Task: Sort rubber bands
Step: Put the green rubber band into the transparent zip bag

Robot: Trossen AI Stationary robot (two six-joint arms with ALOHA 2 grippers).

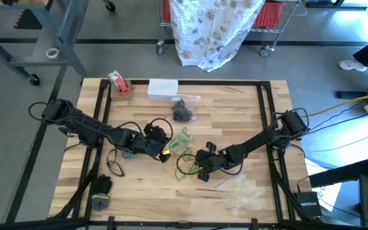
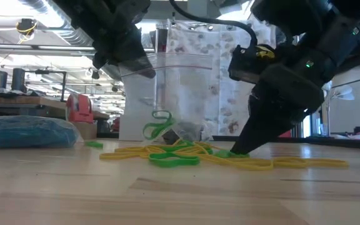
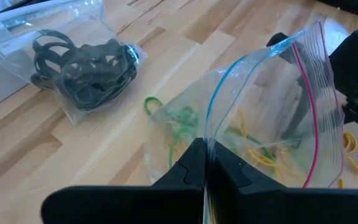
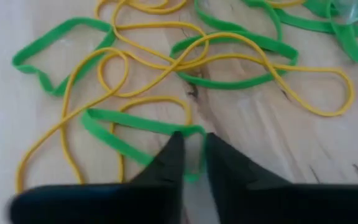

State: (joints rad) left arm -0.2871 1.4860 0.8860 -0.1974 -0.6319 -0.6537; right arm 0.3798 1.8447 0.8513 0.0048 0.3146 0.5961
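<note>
High view: green and yellow rubber bands (image 1: 185, 163) in a loose tangle at mid-table, spread over only a small part of the table's width, flat on the wooden tabletop (image 1: 235, 108). Right gripper (image 1: 202, 171) down at the tangle's right edge, arm stretched in from the right rail. Left gripper (image 1: 163, 153) reaching in from the left, at a clear bag (image 1: 181, 138) just left of the tangle. Farther back, another bag of black bands (image 1: 183, 111), a white box (image 1: 163, 88), a red-and-white tape roll (image 1: 119, 83).

Low view: yellow bands (image 2: 274, 164) lying long and flat across the table, green loops (image 2: 174, 160) among them, one green loop (image 2: 159, 124) standing up inside the clear bag. Right gripper's tip (image 2: 241, 149) pressed down to the table at the bands. Workshop room behind, shelving and ceiling lights.

Left wrist view: jaws fully closed, pinching the clear bag's (image 3: 272, 118) open edge, bag upright with green and yellow bands inside. Black bands bagged (image 3: 82, 65) beyond.

Right wrist view: fingers (image 4: 166, 163) nearly together, pinched on a green band (image 4: 129, 127) running slantwise across the wood.
</note>
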